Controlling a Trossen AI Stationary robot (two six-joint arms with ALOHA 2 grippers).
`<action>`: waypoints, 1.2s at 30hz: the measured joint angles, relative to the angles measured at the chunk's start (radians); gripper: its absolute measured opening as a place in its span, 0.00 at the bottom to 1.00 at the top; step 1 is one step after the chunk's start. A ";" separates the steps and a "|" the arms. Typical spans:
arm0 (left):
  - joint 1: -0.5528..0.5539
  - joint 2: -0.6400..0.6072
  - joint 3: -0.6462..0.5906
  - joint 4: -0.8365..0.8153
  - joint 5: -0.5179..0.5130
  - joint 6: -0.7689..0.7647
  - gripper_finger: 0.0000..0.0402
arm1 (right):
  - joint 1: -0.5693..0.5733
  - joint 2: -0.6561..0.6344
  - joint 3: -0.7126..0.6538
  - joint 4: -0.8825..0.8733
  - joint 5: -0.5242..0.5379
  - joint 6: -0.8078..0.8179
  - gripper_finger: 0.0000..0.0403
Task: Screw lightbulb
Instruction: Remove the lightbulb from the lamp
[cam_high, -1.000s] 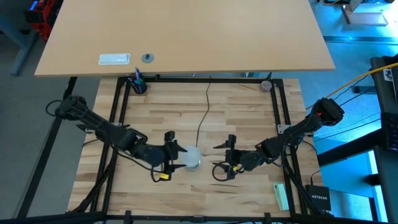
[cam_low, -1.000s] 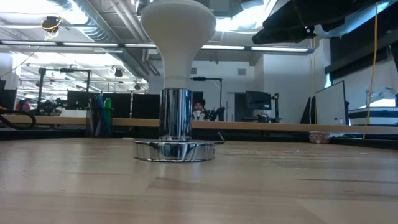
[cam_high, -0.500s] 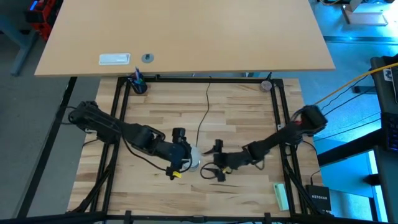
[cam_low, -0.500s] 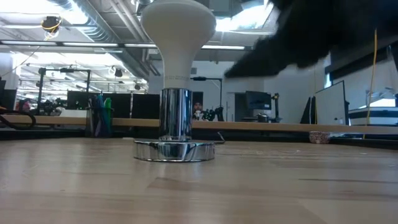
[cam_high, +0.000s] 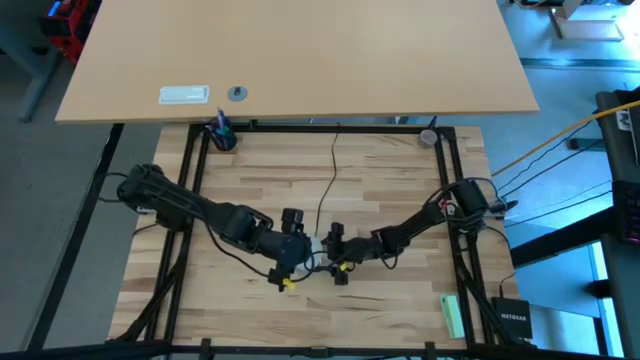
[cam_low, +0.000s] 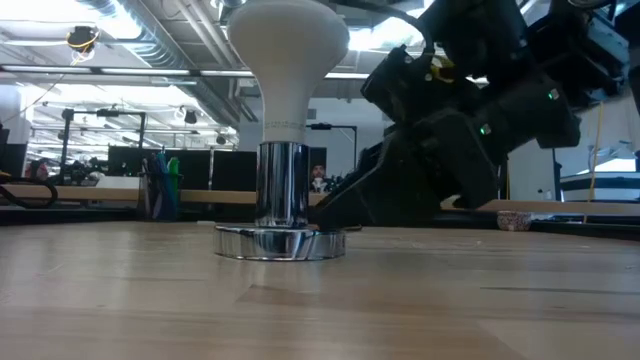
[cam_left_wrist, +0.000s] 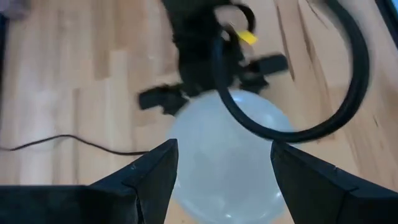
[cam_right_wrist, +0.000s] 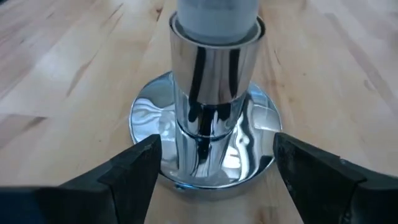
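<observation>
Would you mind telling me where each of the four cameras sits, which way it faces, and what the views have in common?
High view: above the table, looking straight down; both arms meet at the lightbulb.
Low view: table-top height, looking level at the socket; the right arm hangs beside it.
Left wrist view: over the bulb's dome, past the left gripper, open; the other arm shows beyond.
Right wrist view: low, facing the socket's base, past the right gripper, open.
Shared: all four show the lightbulb seated in the socket.
</observation>
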 joint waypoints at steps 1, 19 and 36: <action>0.000 0.006 0.000 -0.007 0.019 0.019 0.61 | 0.000 0.002 0.001 0.002 0.000 -0.004 0.77; 0.075 0.049 0.003 -0.024 0.154 -0.172 0.61 | 0.001 0.012 0.003 -0.019 0.026 -0.004 0.77; 0.073 0.035 0.021 -0.024 0.011 -0.743 0.61 | 0.002 0.014 0.001 -0.026 0.040 0.021 0.77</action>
